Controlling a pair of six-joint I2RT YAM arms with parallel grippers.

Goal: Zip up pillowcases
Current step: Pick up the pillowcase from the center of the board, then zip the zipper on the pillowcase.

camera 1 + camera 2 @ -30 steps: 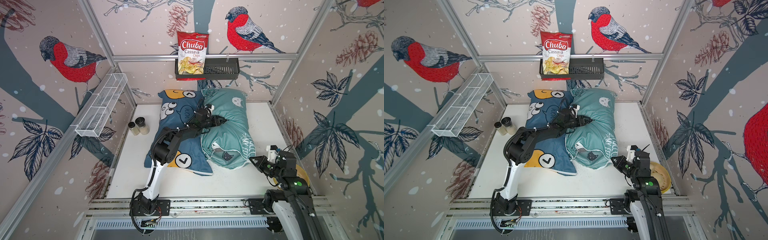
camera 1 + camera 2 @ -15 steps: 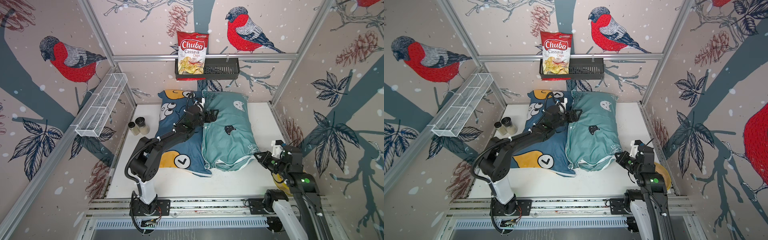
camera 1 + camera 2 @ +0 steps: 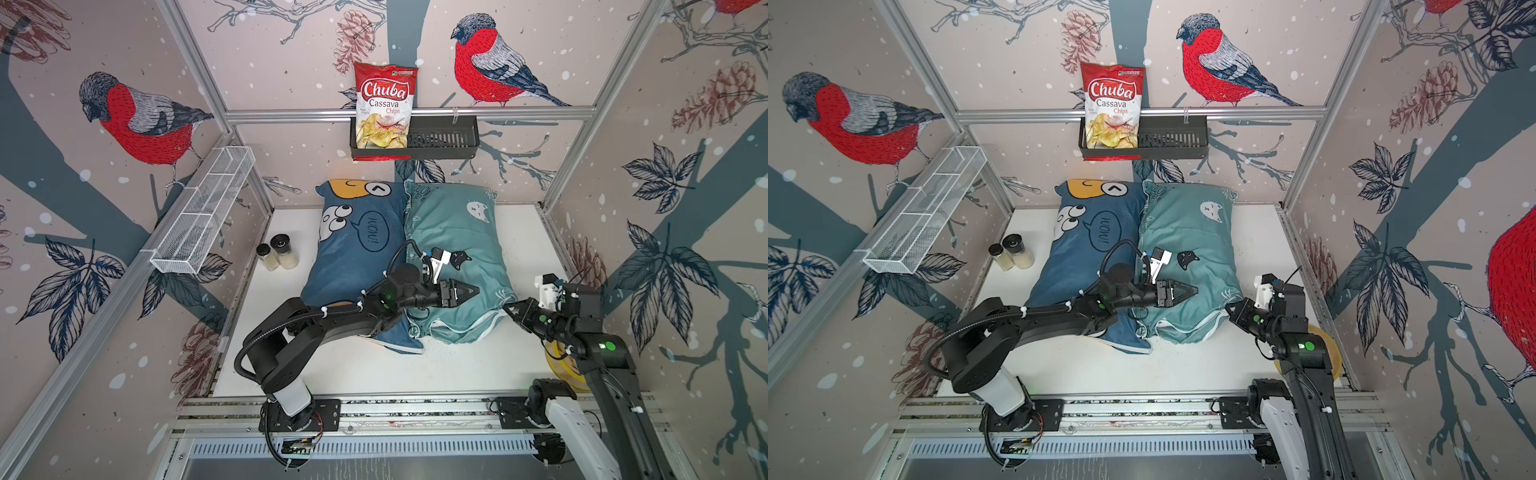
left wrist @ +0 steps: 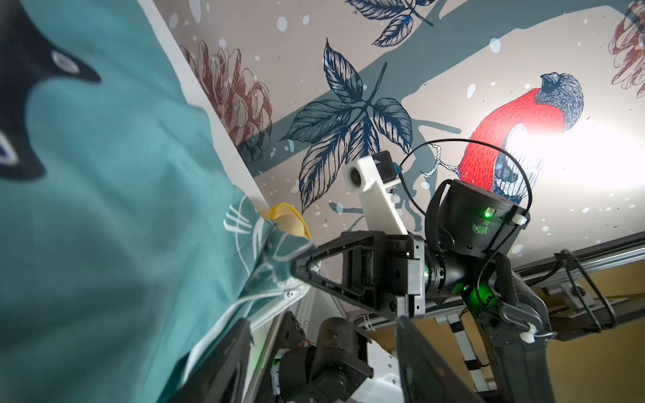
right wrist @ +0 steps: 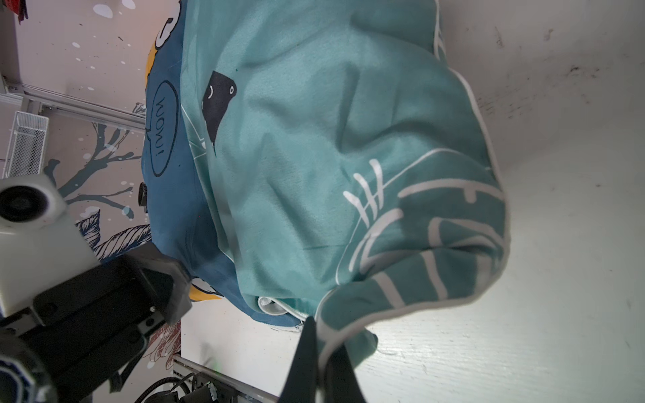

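Two pillowcases lie side by side on the white table, lengthwise from back to front: a dark blue one (image 3: 357,249) (image 3: 1088,245) with cartoon faces, and a teal one (image 3: 453,232) (image 3: 1192,232) with cat faces. My left gripper (image 3: 471,290) (image 3: 1190,292) hovers over the teal pillowcase's front half. Its jaws stand open (image 4: 324,366) with no fabric between them, next to the white zipper edge (image 4: 265,298). My right gripper (image 3: 509,309) (image 5: 323,366) is shut on the teal pillowcase's front right corner. That pillowcase's front edge gapes (image 5: 275,307).
A chips bag (image 3: 384,106) stands in a black basket (image 3: 440,141) on the back wall. A white wire rack (image 3: 203,212) hangs on the left wall, with two jars (image 3: 278,251) below it. A yellow round thing (image 3: 559,361) lies behind my right arm.
The left arm has drawn back from the pillows' far half to the teal one's front half. The teal pillowcase, bunched up a second ago, now lies flatter. The right gripper keeps its corner.
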